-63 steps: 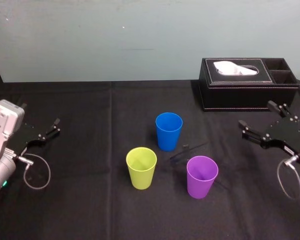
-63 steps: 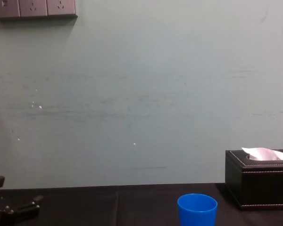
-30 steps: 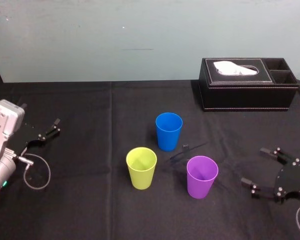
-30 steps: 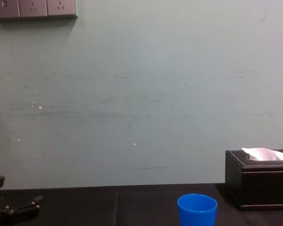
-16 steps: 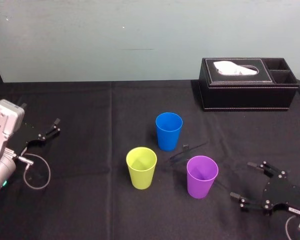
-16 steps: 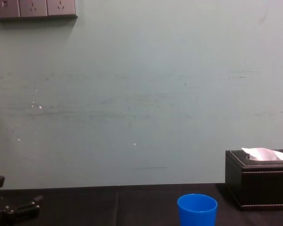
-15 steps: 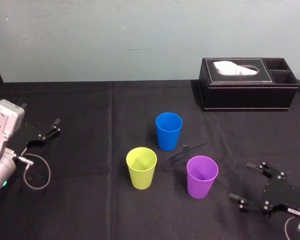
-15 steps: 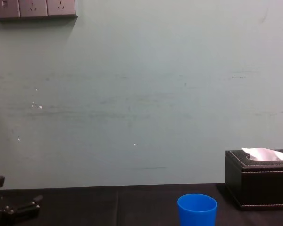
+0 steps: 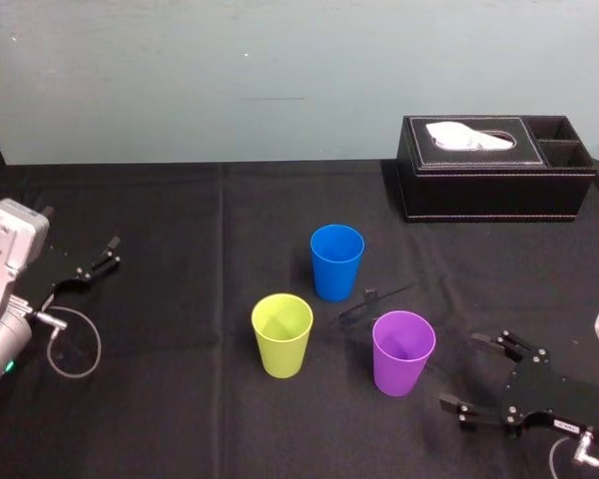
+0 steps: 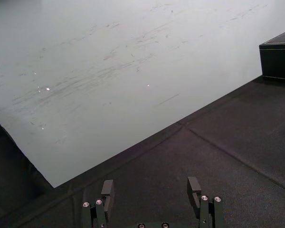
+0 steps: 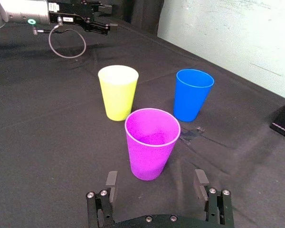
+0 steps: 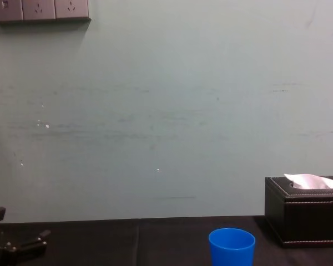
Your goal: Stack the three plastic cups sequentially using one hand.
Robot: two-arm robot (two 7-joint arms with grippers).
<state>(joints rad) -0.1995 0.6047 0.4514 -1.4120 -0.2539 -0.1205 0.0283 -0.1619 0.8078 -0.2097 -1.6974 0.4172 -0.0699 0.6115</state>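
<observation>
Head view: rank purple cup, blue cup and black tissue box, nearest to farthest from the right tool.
From the open right tool, low right:
1. Purple cup, just to its left.
2. Blue cup, farther left and back.
3. Black tissue box, back right by the wall.
Left tool is parked far left.

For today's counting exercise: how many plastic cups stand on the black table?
3: the blue cup farthest back, the yellow-green cup front left, the purple cup front right, facing the open right gripper. None looks hidden.
</observation>
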